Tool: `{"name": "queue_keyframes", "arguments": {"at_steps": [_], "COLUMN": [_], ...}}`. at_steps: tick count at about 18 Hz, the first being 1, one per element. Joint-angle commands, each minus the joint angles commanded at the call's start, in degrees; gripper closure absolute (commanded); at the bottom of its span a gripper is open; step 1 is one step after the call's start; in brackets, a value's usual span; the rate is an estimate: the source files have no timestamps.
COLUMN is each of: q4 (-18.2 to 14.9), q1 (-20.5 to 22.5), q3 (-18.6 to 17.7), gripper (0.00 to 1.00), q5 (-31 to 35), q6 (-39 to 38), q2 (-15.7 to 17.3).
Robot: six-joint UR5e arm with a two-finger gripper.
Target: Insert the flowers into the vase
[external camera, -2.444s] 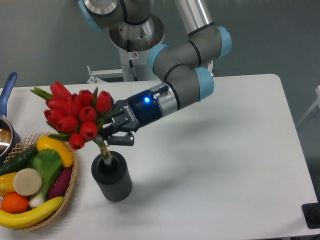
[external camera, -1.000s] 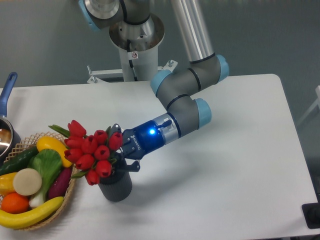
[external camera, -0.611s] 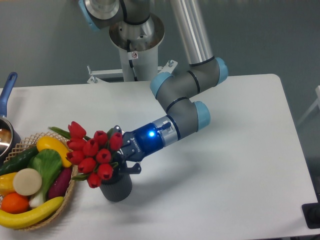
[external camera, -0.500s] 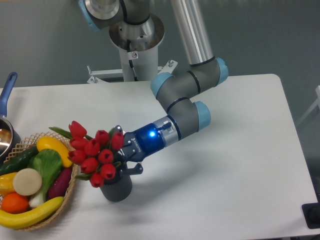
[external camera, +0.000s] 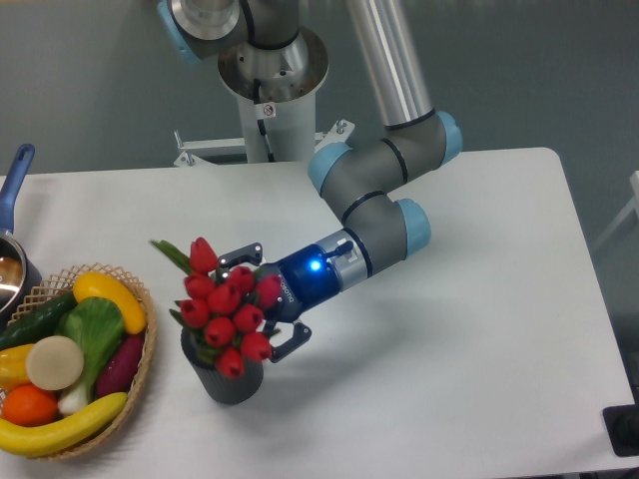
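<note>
The flowers, a bunch of red tulip buds with green leaves, stand with their stems in the vase, a dark grey ribbed cylinder at the front left of the table. The buds cover the vase's opening, and the stems are hidden. My gripper is just right of the bunch and open. One finger is above the buds and the other is right of the lowest ones, both spread away from the flowers.
A woven basket of fruit and vegetables sits just left of the vase. A pot with a blue handle is at the far left edge. The arm's base stands behind the table.
The bunch came down from above the vase until its stems sank in. The jaws then spread open, and the flowers settled more upright and to the right.
</note>
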Motion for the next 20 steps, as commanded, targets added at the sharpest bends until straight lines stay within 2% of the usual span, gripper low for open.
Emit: {"name": "queue_keyframes", "arguments": {"at_steps": [11, 15, 18, 20], "q4": [0.0, 0.0, 0.2, 0.2], "q1": [0.2, 1.5, 3.4, 4.7], "q3": [-0.4, -2.3, -3.6, -4.8], "gripper": [0.00, 0.00, 0.00, 0.00], "q5": [6.1, 6.5, 10.4, 12.6], "q6": [0.3, 1.6, 4.8, 5.9], "q2": [0.9, 2.7, 4.1, 6.7]}}
